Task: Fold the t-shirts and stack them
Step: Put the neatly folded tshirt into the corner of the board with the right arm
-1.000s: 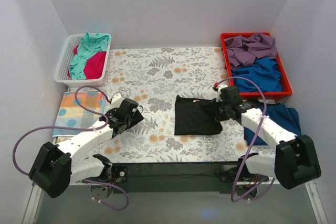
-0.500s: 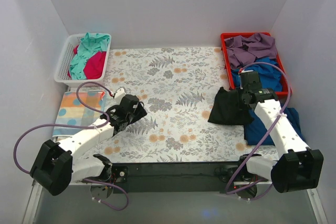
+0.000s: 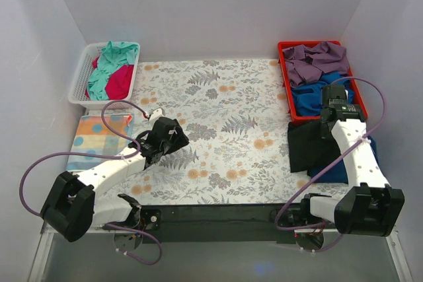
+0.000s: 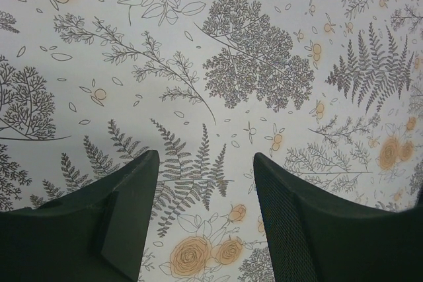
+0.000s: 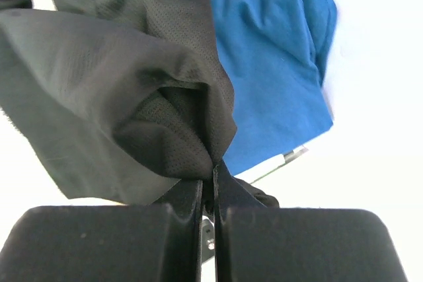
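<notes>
1. Black cloth t-shirt [image 3: 305,148] [image 5: 125,77]: folded and held up by the right gripper at about 4 o'clock, near the right edge, its right side overlapping a dark blue cloth t-shirt [image 3: 365,148] [image 5: 271,64] that lies flat there.
2. Right gripper [image 3: 328,129] [image 5: 213,171]: fingers pressed together, pinching a fold of the black fabric.
3. Left gripper [image 3: 174,138] [image 4: 206,158]: fingers apart and holding nothing, over the grey-and-orange floral table sheet [image 3: 218,90] [image 4: 251,70] at about 8 o'clock.
4. White plastic slatted basket [image 3: 78,85] at 10 o'clock holds a crumpled teal t-shirt [image 3: 116,57] and a magenta t-shirt [image 3: 120,82].
5. Red plastic bin [image 3: 285,78] at 2 o'clock holds purple and blue cloth.
6. Pale cloth with orange and blue dots [image 3: 98,138] lies at 9 o'clock, just below the basket.
</notes>
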Robot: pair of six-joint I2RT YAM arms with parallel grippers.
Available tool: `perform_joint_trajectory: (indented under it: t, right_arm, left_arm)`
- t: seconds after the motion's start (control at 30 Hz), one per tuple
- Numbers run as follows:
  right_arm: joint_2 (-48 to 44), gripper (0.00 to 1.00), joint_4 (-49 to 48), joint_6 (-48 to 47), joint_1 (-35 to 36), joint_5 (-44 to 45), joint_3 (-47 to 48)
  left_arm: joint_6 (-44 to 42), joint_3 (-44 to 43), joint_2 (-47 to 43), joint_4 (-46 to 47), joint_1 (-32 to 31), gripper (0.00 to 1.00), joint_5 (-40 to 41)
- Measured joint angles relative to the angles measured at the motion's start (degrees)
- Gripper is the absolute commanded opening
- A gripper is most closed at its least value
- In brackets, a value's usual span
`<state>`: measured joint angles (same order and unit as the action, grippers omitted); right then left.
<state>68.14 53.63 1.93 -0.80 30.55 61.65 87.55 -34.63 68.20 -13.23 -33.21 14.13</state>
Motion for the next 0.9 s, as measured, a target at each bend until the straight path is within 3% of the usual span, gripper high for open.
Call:
perform_joint_trajectory:
  t: [0.67, 0.9]
  right_arm:
    - [3.7, 0.01, -1.6, 1.2, -9.6, 13.3, -1.8]
    - [8.8, 0.01, -1.7, 2.5, -12.8, 16.3, -1.0]
  left_arm:
    - [-1.7, 0.0, 2.1, 4.7, 0.0, 0.57, -3.9]
    - [-1.7, 0.0, 4.4, 6.9, 0.0, 0.57, -4.9]
